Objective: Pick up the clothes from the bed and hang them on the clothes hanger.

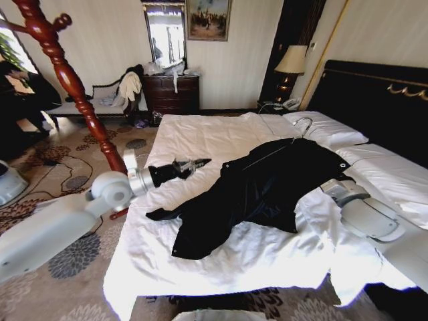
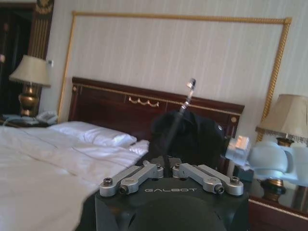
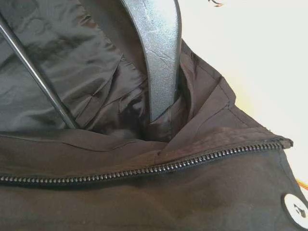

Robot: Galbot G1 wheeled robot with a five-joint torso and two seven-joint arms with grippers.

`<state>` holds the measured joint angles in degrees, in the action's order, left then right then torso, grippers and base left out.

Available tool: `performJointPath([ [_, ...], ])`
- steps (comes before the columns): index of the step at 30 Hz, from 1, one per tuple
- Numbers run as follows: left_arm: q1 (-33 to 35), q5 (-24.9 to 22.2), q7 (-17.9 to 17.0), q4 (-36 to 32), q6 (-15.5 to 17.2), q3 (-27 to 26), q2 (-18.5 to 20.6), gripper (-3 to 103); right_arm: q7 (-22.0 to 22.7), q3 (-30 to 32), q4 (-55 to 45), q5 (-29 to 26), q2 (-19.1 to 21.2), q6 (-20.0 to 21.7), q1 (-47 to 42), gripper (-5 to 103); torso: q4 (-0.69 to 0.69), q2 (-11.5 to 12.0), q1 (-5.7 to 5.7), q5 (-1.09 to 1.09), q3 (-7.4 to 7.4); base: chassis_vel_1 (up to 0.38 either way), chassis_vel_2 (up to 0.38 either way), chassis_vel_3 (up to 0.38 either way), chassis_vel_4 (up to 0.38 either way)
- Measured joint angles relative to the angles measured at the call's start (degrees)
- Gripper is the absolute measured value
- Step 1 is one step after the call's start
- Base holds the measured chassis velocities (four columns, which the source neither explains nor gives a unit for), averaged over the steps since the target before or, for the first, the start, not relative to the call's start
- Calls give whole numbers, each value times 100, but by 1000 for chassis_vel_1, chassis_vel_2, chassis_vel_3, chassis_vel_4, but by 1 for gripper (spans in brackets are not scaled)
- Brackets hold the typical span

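Observation:
The black, slightly shiny clothes [image 1: 261,187] lie spread across the white bed [image 1: 221,261], collar toward the pillows. The clothes hanger sits in the collar, its silver hook [image 1: 302,124] sticking out at the top. Up close, the right wrist view has the hanger's black arm [image 3: 161,57] tucked inside the collar above the zipper [image 3: 144,171]. My right gripper [image 1: 321,176] meets the garment's edge by the collar, dark against dark cloth. My left gripper [image 1: 195,164] [image 2: 188,94] hovers over the bed left of the clothes, shut and empty, pointing at the dark mound of clothes [image 2: 202,137].
A tall reddish-brown coat stand [image 1: 67,80] rises at the bed's left side, just behind my left arm. Pillows [image 1: 328,130] and the black headboard [image 1: 374,100] lie beyond the garment. A bench with pale garments [image 1: 114,100], a dresser [image 1: 172,93] and a lamp [image 1: 291,61] stand farther back.

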<state>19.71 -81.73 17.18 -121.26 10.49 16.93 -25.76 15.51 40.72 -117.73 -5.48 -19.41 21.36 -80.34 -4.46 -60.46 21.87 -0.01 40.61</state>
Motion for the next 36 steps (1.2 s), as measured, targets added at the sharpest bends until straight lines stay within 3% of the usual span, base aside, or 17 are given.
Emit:
performJointPath([
  [2,-8,44,-269,-163,19,138,-75,17,-3,3,-45,-5,-14,3,-28,19,-3,0,0,2,0,0,0,0,0],
  [4,-55,82,-596,-243,28,252,-232,23,-5,51,-119,-11,-23,7,-81,19,-1,0,0,1,0,0,0,0,0],
  [5,-55,82,-596,-243,28,252,-232,23,-5,51,-119,-11,-23,7,-81,19,-1,0,0,1,0,0,0,0,0],
  [8,-150,183,-949,-146,48,422,-441,39,-5,118,-202,-21,-26,7,-150,19,-3,0,1,1,0,0,0,0,0],
  [14,-70,260,-988,-105,49,382,-420,55,-7,136,-222,-21,-40,8,-165,19,0,0,2,0,0,0,0,0,0],
  [21,16,385,-878,28,9,360,-438,88,-13,116,-285,-19,-48,9,-119,19,0,0,1,1,0,0,0,0,0],
  [23,-6,401,-871,104,-2,397,-509,88,-14,120,-306,-21,-40,9,-116,19,-1,0,1,0,0,0,0,0,0],
  [26,-132,422,-780,373,-24,538,-751,99,-14,147,-367,-26,-12,15,-129,19,-1,1,2,0,1,0,0,0,0],
  [36,-347,277,-671,537,-34,762,-1132,100,-11,197,-406,-44,39,30,-152,19,-1,0,1,1,1,0,0,0,0],
])
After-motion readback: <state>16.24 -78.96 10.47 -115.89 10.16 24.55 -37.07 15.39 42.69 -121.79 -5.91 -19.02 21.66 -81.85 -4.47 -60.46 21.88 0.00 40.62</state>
